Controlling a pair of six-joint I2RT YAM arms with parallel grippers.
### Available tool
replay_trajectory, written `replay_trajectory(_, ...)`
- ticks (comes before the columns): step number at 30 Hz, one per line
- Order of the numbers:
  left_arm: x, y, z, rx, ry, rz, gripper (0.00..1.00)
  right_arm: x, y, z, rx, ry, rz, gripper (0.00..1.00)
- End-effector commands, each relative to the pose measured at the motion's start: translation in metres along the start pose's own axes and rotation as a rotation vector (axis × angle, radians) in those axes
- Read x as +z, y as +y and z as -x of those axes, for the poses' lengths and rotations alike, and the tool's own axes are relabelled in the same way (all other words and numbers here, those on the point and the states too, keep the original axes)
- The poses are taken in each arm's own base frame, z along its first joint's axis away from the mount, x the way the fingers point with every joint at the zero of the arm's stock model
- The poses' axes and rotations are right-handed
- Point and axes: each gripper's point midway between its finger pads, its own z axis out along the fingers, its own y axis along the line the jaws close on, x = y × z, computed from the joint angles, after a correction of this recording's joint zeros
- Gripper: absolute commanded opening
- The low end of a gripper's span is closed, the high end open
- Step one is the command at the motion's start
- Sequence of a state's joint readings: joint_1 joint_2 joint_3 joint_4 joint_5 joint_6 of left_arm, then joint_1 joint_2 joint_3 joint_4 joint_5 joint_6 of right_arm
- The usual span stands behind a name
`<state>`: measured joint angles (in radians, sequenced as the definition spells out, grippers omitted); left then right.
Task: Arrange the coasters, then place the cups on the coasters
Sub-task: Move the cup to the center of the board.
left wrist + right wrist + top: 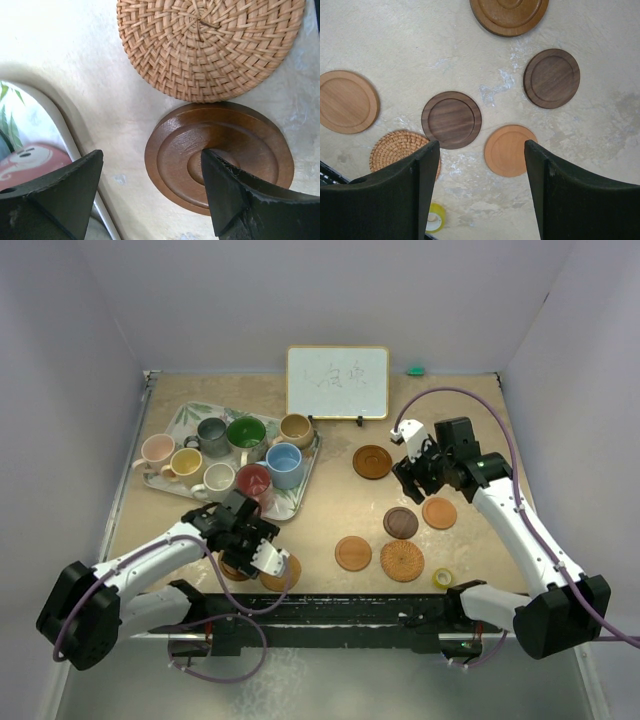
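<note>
Several cups stand on the leaf-patterned tray (300, 502), among them pink (157, 450), green (246, 432), blue (284, 465) and red (253, 480). My left gripper (252, 540) (152, 155) is open, low over the table by the tray's near corner. One finger (240, 200) is over the middle of a brown ringed coaster (220, 145); the other is beside the tray rim (65, 135). A woven coaster (210, 45) lies just beyond. My right gripper (418, 475) (481, 145) hangs open and empty above an orange coaster (509, 150) and two dark ones (451, 119) (551, 77).
More coasters lie at mid-right: a brown ringed one (372, 461), an orange one (353, 553) and a woven one (402, 560). A yellow tape roll (442, 578) sits near the front edge. A whiteboard (338, 382) stands at the back. Walls enclose the table.
</note>
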<state>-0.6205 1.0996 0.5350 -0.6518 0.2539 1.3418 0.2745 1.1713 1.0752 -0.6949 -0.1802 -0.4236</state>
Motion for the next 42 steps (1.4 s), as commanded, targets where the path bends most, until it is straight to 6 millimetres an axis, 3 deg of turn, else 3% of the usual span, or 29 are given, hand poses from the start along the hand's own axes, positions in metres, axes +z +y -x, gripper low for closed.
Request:
replay_trajectory(1,0.016,0.003,0.029,-0.003,-0.086,-0.027,0.76,-0.001,0.000,0.007,-0.015,-0.041,0.010,0.71)
replay_trajectory(10,0.037,0.063,0.068,0.001,-0.146,0.021,0.72,-0.005,0.001,0.008,-0.001,-0.061,0.008,0.71)
replay_trajectory(20,0.075,0.128,0.111,-0.056,-0.218,0.085,0.69,-0.007,-0.009,0.008,0.066,-0.083,-0.042,0.72)
replay_trajectory(29,0.095,0.186,0.125,-0.175,-0.218,0.188,0.68,-0.003,-0.013,0.005,0.087,-0.077,-0.058,0.72)
replay_trajectory(36,0.086,0.232,0.139,-0.289,-0.259,0.322,0.74,0.002,-0.020,0.004,0.120,-0.068,-0.096,0.73)
replay_trajectory(42,0.047,0.244,0.150,-0.343,-0.344,0.355,0.82,0.000,-0.026,0.008,0.142,-0.088,-0.128,0.74)
